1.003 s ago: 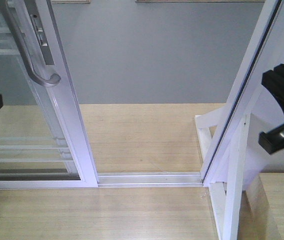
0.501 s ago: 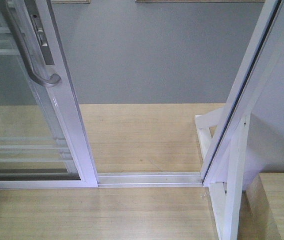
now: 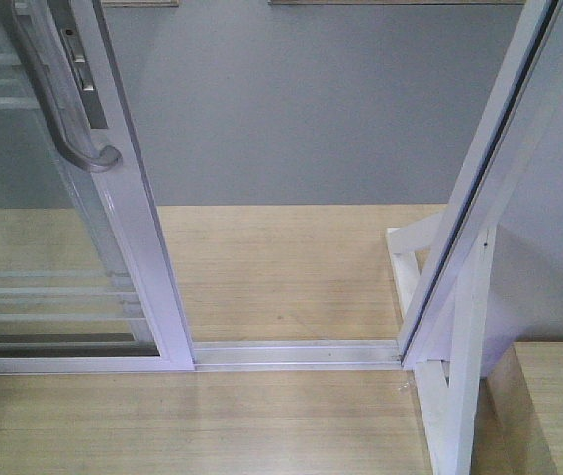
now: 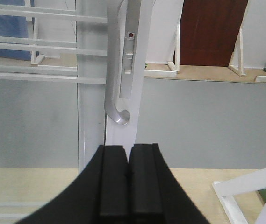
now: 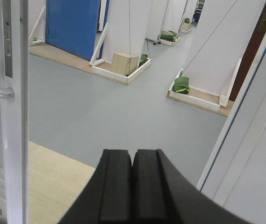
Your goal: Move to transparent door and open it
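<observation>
The transparent door [image 3: 138, 257] stands at the left of the front view, slid aside, with thin white bars across its glass and a curved grey handle [image 3: 68, 129] beside a lock plate. A wide gap lies between it and the white frame [image 3: 479, 188] on the right. No gripper shows in the front view. In the left wrist view my left gripper [image 4: 127, 151] is shut and empty, just below the handle's curved end [image 4: 118, 114] on the door's stile [image 4: 123, 135]. In the right wrist view my right gripper [image 5: 132, 156] is shut and empty, with the door's edge [image 5: 13, 116] at far left.
A metal floor track [image 3: 296, 353] crosses the opening, with wood flooring on both sides and grey floor [image 3: 301, 109] beyond. A white brace [image 3: 459, 396] props the right frame. Farther off stand white partitions, a cardboard box [image 5: 125, 63] and green bags [image 5: 181, 86].
Both grippers, seen at the left and right edges of the front view a second ago, have left that view. The door has not moved.
</observation>
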